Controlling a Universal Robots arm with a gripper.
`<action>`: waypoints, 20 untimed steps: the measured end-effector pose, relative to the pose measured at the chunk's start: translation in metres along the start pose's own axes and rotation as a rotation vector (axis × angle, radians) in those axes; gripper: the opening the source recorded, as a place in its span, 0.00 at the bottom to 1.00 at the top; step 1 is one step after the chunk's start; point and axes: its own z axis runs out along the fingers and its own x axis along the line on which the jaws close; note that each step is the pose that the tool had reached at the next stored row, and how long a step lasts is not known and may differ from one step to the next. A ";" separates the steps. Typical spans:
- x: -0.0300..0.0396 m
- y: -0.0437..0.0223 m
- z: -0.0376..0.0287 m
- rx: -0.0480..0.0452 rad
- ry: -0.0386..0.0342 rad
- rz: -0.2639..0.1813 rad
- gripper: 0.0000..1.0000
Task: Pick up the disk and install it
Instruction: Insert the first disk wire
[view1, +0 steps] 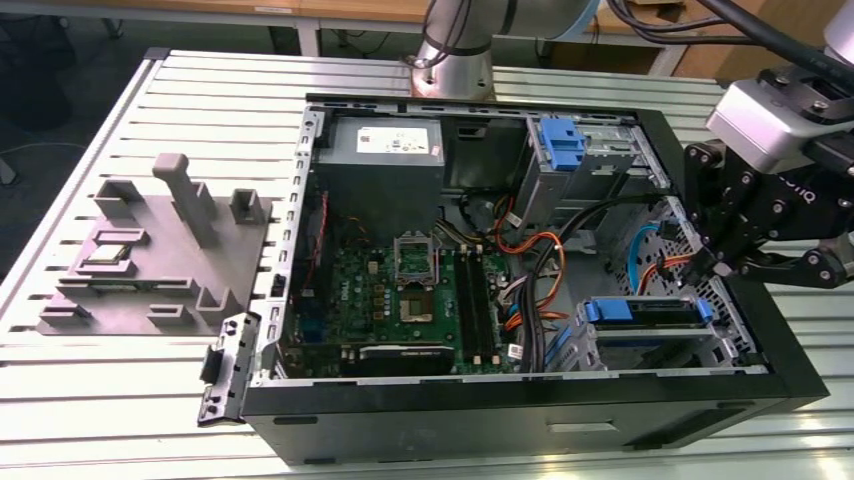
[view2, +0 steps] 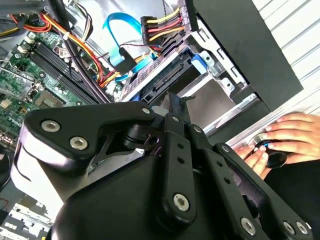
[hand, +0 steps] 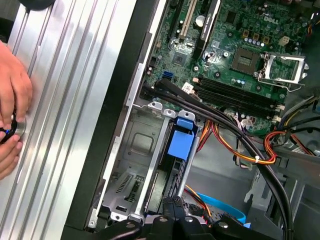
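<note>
The black two-fingered pincer (view1: 721, 268) (hand: 171, 207) hangs over the right wall of the open black computer case (view1: 747, 330). Its tips are drawn close together with nothing between them. The disk (view1: 641, 312) (hand: 181, 144) stands on edge in the metal drive bay at the near right corner of the case. Its upper end shows as blue plastic rail pieces around a dark strip, with grey metal below. It lies just beside the pincer, towards the exterior view's left and nearer, below the tips and apart from them. Orange, red, yellow and black cables (view1: 561, 260) run between the bay and the green motherboard (view1: 400, 290) on the case floor. At the far side sit a grey metal box with a white sticker (view1: 387, 145) and a narrow upright blue plastic latch (view1: 561, 145). The case rests on a slatted aluminium surface (view1: 134, 380). A grey plastic fixture block (view1: 160, 250) lies on it to the exterior view's left. In both wrist views a person's hand (hand: 12, 115) (view2: 280, 140) rests on the surface beside the case.
</note>
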 end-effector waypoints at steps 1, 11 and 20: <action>0.0000 0.0000 0.0000 0.0000 0.0000 0.000 0.10; 0.0010 -0.0034 0.0000 0.0000 0.0000 0.000 0.10; 0.0013 -0.0047 0.0008 0.0011 0.0003 -0.067 0.10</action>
